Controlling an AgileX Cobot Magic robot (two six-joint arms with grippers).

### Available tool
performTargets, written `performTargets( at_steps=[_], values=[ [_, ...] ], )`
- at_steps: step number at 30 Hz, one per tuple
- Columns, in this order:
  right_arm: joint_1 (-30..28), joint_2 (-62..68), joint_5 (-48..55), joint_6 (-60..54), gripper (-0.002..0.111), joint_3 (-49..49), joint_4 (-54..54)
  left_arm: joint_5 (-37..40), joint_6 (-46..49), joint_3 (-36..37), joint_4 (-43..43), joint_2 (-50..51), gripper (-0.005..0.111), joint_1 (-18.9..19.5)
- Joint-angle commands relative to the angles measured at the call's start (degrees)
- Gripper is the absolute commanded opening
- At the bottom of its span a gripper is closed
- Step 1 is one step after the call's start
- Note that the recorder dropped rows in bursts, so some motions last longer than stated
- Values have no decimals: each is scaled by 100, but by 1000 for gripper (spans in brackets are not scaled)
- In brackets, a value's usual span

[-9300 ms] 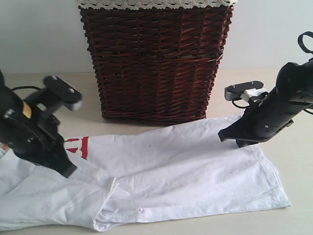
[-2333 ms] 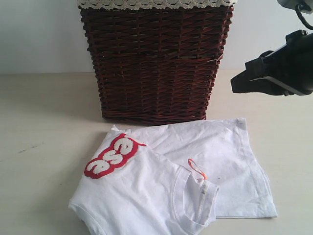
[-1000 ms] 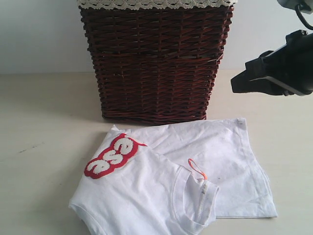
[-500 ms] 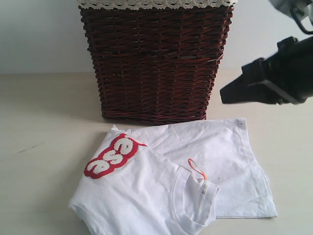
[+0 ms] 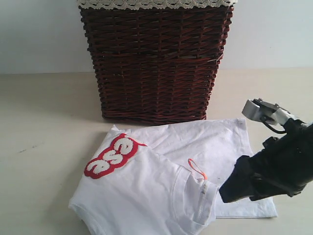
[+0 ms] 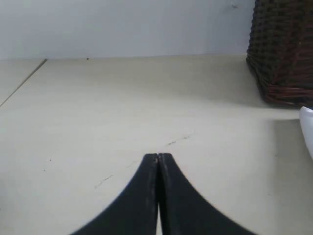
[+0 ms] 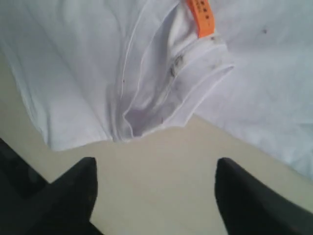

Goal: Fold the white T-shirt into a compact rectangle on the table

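The white T-shirt (image 5: 161, 186) lies partly folded on the table (image 5: 44, 147), sleeve side laid over the body. Its red patch with fuzzy white letters (image 5: 113, 155) faces up at the left and the orange tag (image 5: 197, 169) sits at the collar. My right gripper (image 5: 229, 192) hovers low at the shirt's near right edge, just beside the collar (image 7: 195, 63). It is open (image 7: 155, 169), with only bare table between the fingers. My left gripper (image 6: 158, 156) is shut on nothing above bare table (image 6: 98, 107), with a sliver of the shirt (image 6: 308, 127) at the view's edge.
A tall dark brown wicker basket (image 5: 154, 63) with a lace-edged liner (image 5: 154, 4) stands right behind the shirt, also seen in the left wrist view as a basket corner (image 6: 283, 49). Pale wall rises behind the table.
My right arm has risen and moved across to the shirt's near right edge by the collar, and its jaws have opened. The shirt has been folded over, and the left gripper has risen and moved away.
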Motion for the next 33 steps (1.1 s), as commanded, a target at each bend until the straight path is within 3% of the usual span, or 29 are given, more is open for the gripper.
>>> performTargets(
  at_steps=[1, 5, 13, 27, 33],
  values=[
    [-16, 539, -554, -835, 72, 83, 1106, -30, -44, 3, 0, -32, 1, 4],
    [-16, 1086, -817, -1792, 72, 57, 1929, -30, -44, 3, 0, -32, 1, 4],
    [120, 1541, -1415, -2377, 71, -249, 2040, -30, -44, 3, 0, -32, 1, 4],
    [1086, 1960, -1852, -2467, 71, -198, 2060, -30, -44, 3, 0, -32, 1, 4],
    [1182, 2045, -1641, -2482, 66, -289, 2470, -30, -44, 3, 0, -32, 1, 4]
  ],
)
